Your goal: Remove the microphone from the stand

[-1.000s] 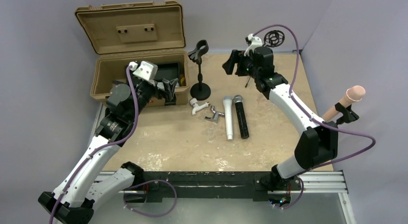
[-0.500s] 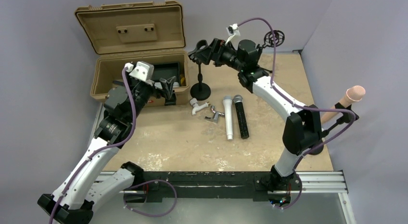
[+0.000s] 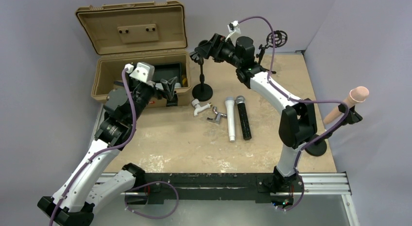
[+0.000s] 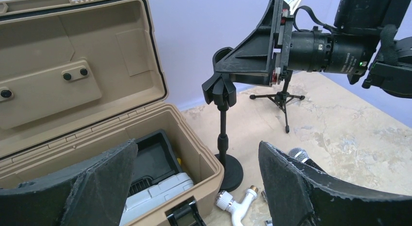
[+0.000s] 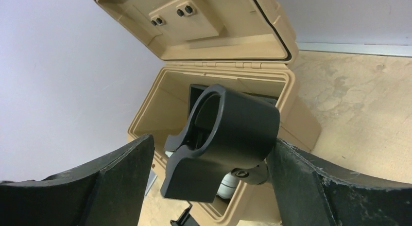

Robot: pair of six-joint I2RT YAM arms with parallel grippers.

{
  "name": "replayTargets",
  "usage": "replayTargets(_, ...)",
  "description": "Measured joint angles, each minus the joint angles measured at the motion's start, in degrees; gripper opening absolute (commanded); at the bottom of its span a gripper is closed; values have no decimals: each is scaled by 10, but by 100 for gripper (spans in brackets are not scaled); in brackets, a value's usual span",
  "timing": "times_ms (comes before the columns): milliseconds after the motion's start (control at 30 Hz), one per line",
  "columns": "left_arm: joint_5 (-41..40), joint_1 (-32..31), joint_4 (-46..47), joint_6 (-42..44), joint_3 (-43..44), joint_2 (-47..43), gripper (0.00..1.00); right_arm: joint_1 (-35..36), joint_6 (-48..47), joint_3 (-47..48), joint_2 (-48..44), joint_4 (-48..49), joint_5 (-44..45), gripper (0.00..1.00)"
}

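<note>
Right fingers [image 5: 102, 187] wide astride the stand clip [image 5: 233, 133]; left fingers [image 4: 301, 187] wide at case edge [image 4: 195, 139]

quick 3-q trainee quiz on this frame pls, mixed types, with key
1. True or false: the clip of the black stand beside the tan case holds no microphone.
2. Whose fingers stand either side of that clip? A) left gripper B) right gripper C) neither
3. Fill in: the beige microphone sits in a second stand at the ___ edge of the table, by the robot's own sides.

Key: 1 true; 2 B; 3 right.
</note>
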Motion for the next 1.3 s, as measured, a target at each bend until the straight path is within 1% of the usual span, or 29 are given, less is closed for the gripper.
replayTargets(167,0,0,0,-2,0,0,92,0,0,5,17,-4,4,68)
replayTargets(300,0,0,0,-2,0,0,92,0,3,-1,19,9,5,66)
replayTargets(467,0,0,0,-3,0,1,92,1,4,-38,12,46,15,62)
replayTargets(733,1,0,0,-3,0,6,92,2,4,-92,12,103,29,63)
replayTargets(933,3,0,0,-4,0,11,92,3,0,-90,31,137,30,65)
replayTargets(1167,3,0,0,-5,0,14,92,4,-5,-89,48,141,30,65)
replayTargets(1300,4,0,0,-8,0,15,92,4,-13,-110,49,131,31,66)
